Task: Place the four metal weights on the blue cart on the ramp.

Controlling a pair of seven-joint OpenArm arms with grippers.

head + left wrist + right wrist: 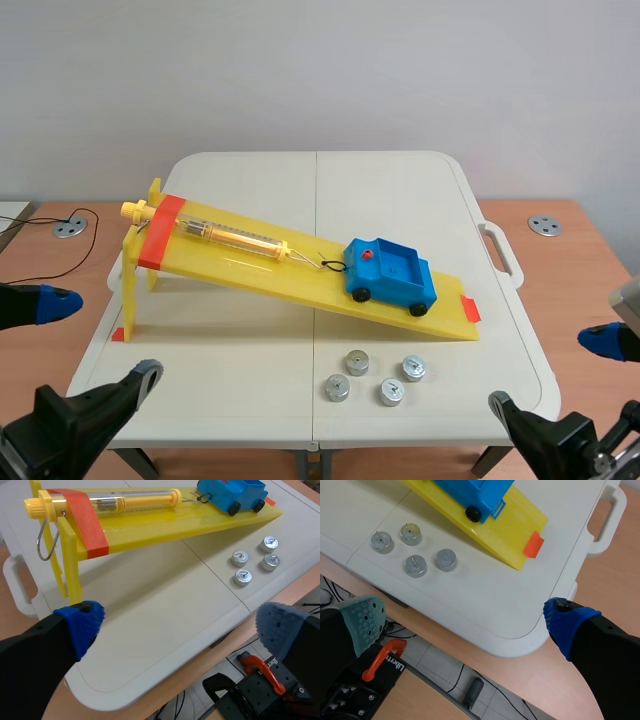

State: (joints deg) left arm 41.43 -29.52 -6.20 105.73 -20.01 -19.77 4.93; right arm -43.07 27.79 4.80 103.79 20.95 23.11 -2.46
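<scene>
A blue cart (390, 273) rests low on the yellow ramp (250, 262), hooked to a spring scale (235, 238). Several silver metal weights (357, 361) stand clustered on the white table (230, 350) in front of the ramp's low end. My left gripper (95, 342) hangs open off the table's near left corner. My right gripper (555, 375) is open off the near right corner. In the left wrist view the weights (243, 577) and cart (235, 492) lie far ahead of the open gripper (180, 627). The right wrist view has the weights (415, 565) ahead of its open gripper (465, 620), beside the cart (470, 492).
The ramp's high end stands on yellow legs (130, 290) at the left. A table handle (500, 250) juts out at the right edge. Round metal caps (70, 228) (545, 225) sit in the wooden desk on both sides, the left one with a black cable.
</scene>
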